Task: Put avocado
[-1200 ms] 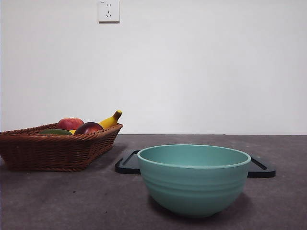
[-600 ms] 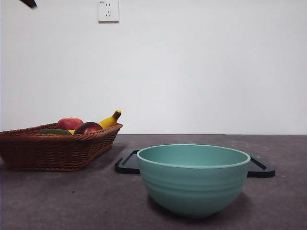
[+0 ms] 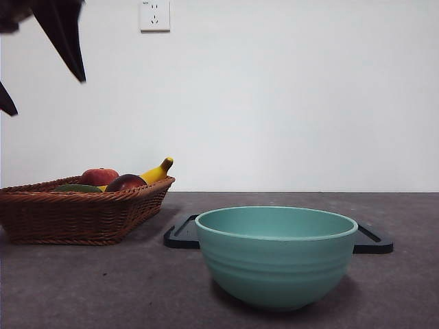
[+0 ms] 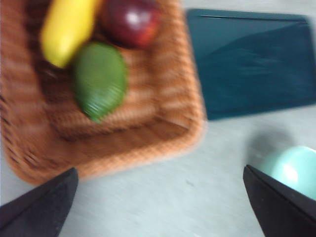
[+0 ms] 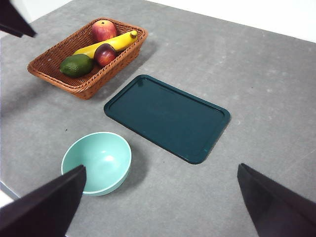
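The avocado [image 4: 100, 80], dark green and oval, lies in the wicker basket [image 4: 192, 128] beside a banana [image 4: 64, 29] and a dark red fruit [image 4: 131, 19]. In the front view only a green sliver of the avocado [image 3: 77, 188] shows over the basket rim [image 3: 82, 216]. In the right wrist view the avocado [image 5: 76, 64] lies at the basket's near end. My left gripper [image 4: 159, 170] is open and empty, high above the basket's edge, and shows in the front view at the top left [image 3: 48, 96]. My right gripper [image 5: 161, 168] is open and empty, high above the table.
A teal bowl [image 3: 277, 257] stands in front of a dark tray [image 3: 182, 235], both to the right of the basket. A red apple [image 5: 103, 29] lies at the basket's far end. The left arm's tip [image 5: 15, 19] shows in the right wrist view.
The left gripper has come down into the front view at the top left, from a small tip to both jaws. The fruit, bowl and tray have not moved.
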{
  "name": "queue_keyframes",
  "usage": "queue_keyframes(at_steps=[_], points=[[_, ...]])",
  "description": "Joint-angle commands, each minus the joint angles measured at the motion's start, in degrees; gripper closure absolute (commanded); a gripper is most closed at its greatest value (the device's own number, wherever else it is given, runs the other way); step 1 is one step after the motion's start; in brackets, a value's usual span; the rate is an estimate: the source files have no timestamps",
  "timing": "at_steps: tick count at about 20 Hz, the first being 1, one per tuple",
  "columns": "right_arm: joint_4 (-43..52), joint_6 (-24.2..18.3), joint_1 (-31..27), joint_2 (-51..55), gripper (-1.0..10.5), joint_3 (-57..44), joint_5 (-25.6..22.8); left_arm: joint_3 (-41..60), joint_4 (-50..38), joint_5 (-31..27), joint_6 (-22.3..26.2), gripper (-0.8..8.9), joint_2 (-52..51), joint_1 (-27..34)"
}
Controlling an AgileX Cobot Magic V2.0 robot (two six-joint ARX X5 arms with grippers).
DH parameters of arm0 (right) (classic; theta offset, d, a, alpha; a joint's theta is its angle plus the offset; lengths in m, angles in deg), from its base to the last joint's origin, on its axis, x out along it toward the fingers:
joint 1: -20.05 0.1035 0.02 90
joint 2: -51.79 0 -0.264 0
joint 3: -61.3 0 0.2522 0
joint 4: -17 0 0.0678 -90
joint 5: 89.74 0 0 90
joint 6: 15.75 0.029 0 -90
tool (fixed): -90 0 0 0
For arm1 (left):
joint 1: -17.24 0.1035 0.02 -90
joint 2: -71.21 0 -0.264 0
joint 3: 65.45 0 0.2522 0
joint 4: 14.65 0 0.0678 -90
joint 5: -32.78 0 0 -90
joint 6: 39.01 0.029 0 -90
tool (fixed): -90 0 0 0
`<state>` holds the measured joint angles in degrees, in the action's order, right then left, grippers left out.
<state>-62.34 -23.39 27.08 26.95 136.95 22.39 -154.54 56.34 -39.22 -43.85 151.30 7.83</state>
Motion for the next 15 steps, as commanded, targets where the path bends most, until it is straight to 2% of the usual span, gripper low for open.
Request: queue_keyframes(at_steps=[1,10,15], points=[[0.37,0.13,0.13,-0.11,4.6,0.76,-0.02,-3.58,-0.02,-2.16,3.28,2.87,5.57,-0.09],[0.39,0.13,0.13,-0.11,4.6,0.76,-0.02,-5.35,-5.70,-6.47,8.57,2.87,20.65,-0.11],[0.39,0.13,0.13,-0.11,4.6,0.76,-0.02,-5.38,-11.50,-6.45,8.68,2.87,25.35,-0.33]])
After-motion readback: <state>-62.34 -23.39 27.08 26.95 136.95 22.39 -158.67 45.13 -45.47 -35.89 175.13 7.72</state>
